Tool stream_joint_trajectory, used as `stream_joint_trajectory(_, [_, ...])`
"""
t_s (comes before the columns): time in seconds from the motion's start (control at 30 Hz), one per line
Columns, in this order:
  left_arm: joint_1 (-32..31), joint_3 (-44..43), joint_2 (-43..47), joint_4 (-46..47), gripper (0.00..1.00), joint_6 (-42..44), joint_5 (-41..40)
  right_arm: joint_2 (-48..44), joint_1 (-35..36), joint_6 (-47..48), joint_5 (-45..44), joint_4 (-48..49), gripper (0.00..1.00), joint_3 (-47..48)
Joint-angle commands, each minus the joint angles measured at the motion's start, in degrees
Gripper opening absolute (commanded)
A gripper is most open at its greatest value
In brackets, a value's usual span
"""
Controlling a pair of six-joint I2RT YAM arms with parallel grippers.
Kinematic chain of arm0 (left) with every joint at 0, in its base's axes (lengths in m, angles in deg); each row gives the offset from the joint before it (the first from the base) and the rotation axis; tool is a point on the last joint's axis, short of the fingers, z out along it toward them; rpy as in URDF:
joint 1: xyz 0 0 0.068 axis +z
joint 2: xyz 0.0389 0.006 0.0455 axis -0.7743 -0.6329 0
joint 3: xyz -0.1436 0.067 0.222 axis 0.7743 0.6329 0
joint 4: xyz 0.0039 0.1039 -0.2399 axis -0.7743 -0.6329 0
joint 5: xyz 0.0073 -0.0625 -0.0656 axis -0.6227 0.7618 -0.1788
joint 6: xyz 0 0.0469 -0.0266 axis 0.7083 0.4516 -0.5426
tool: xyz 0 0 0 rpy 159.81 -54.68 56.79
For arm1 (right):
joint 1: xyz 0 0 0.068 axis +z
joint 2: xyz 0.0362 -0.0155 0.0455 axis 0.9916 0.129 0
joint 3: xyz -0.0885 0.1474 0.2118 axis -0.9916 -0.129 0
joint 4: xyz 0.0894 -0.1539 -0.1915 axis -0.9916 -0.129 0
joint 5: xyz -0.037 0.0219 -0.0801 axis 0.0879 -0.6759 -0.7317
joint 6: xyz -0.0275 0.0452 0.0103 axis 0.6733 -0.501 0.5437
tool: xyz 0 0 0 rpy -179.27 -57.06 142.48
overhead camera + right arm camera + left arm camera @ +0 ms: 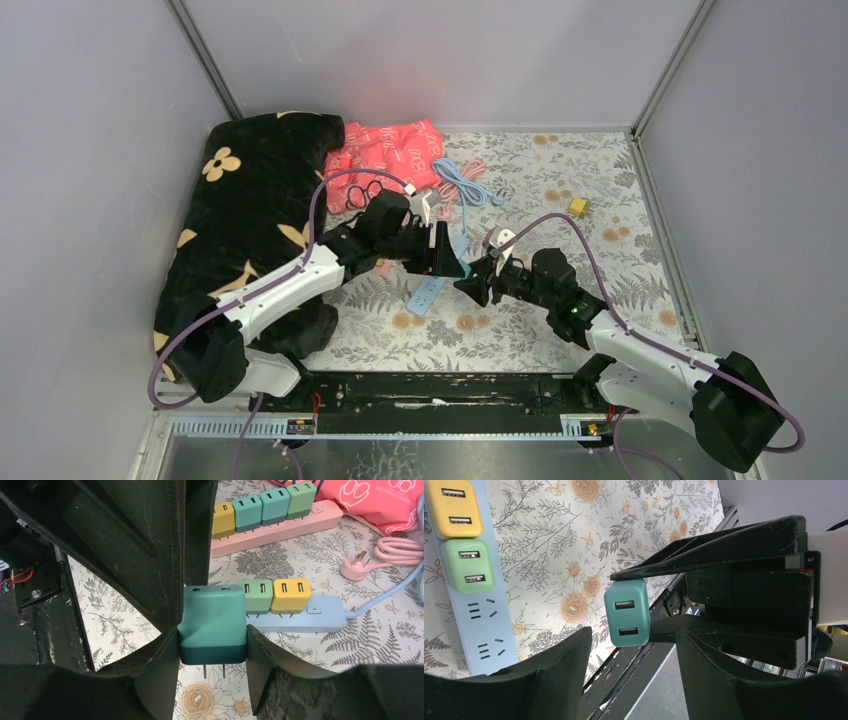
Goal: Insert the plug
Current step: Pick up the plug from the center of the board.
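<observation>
Holding the teal plug (212, 620) in the right gripper (212, 652), jaws part-closed on its two flanks, prongs (214, 671) pointing down and hanging above the floral cloth (125, 625), not yet in any socket. Bracketing the same plug with the left gripper (633, 650), jaws apart and gripping nothing, one black finger (195, 535) just beside the plug's upper corner; cannot tell whether touching. Looks like a handover or a re-grip in mid-air. Could easily twist the plug in the right pads if the left fingers close off-centre, leaving the prongs tilted. Could drop it altogether if one side lets go before the other has a firm hold. Just beyond, the blue power strip (320, 617), carrying a green plug (255, 595) and a yellow plug (290, 587), with free sockets (488, 647) toward its bare end in the left wrist view. Might nudge the green neighbour or slide the strip when coming down, given the tight spacing and nothing pinning the strip. Farther back, a pink strip (280, 532) with a row of plugs, then a pink pouch (380, 500).
</observation>
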Motion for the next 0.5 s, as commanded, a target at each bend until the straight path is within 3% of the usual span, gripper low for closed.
stream_joint_trajectory(0.0, [-0.10,0.89,-0.18,5.15,0.67,-0.38,2.77,-1.10,0.53,-0.09,1.82,5.05,0.38,0.10])
stream_joint_trajectory(0.27, [-0.17,0.93,-1.05,6.03,0.51,-0.62,3.41,-0.75,0.53,-0.93,3.24,6.83,0.38,-0.35])
stream_joint_trajectory(0.47, [-0.16,0.89,-1.22,6.22,0.26,-0.46,3.69,-0.48,0.60,-1.58,3.85,7.40,0.39,-0.35])
